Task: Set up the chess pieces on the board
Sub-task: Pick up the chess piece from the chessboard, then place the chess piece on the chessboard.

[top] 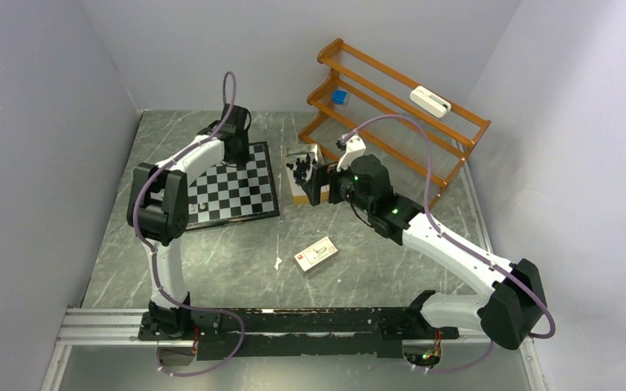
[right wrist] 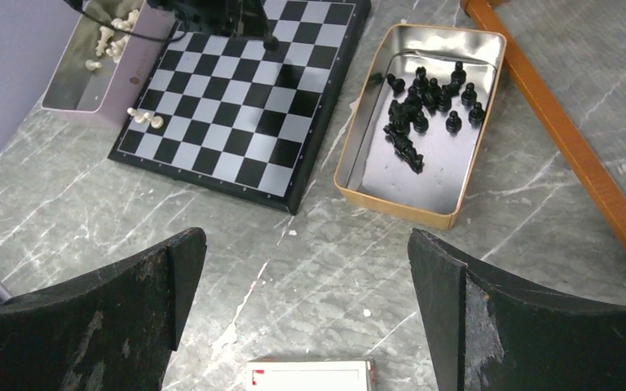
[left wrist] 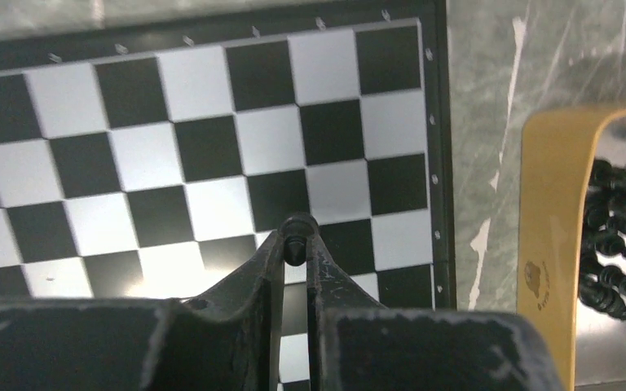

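Left gripper [left wrist: 295,249] over board [left wrist: 171,147]: fingers nearly together, clamped on small black piece [left wrist: 295,236]. Right gripper [right wrist: 306,244] above grey marbled table [right wrist: 90,220]: fingers wide apart, nothing between. Other black pieces [right wrist: 420,114] heaped in gold-rimmed tin [right wrist: 375,199] just beside board. Two pale pieces [right wrist: 145,118] at board's edge.

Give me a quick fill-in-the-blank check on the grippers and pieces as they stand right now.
1. The left gripper pinches one ___ chess piece over the board.
2. The right gripper has its jaws ___, holding nothing.
3. Just ___ pale pieces sit at the board's edge.

Missing words: black; open; two.
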Controlling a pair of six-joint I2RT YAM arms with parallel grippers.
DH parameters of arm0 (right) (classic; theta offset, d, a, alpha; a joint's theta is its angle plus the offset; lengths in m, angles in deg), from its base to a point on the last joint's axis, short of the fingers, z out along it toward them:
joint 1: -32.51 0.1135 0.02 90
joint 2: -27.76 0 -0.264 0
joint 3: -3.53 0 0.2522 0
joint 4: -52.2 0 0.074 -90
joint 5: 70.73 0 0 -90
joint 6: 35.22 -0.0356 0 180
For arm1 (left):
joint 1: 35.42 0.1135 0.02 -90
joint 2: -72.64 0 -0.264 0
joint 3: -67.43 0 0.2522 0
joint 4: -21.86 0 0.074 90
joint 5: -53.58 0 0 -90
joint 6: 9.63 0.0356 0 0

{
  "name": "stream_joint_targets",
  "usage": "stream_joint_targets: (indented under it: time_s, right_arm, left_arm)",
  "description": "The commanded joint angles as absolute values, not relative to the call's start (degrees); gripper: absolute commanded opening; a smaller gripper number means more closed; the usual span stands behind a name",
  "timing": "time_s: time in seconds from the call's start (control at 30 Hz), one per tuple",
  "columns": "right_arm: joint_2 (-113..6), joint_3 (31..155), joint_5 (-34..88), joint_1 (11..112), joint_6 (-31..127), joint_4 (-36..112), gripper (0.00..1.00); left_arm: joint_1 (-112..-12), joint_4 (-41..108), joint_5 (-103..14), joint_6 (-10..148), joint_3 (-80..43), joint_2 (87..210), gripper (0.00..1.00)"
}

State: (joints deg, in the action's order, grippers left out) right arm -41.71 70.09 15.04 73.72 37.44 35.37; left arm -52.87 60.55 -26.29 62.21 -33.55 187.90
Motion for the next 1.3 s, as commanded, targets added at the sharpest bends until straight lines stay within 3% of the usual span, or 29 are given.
stream_joint_targets:
  time_s: [0.0,0.43,1.27]
  right_arm:
    - [-41.23,69.59,15.81,73.61,37.66,37.19,1.00]
    - [-41.31,70.03,16.07,73.57,38.07,36.67,1.00]
    - [-42.45,70.21,16.11,73.59,38.04,36.79,1.00]
  left_arm:
    - [-49.50,61.81,-24.36,63.39,-38.84,187.99,0.15]
    - [-43.32,65.10,-22.46,65.93,-47.75,195.06,0.16]
    - [-40.26,63.50,-22.18,67.25,-47.04,199.01,0.19]
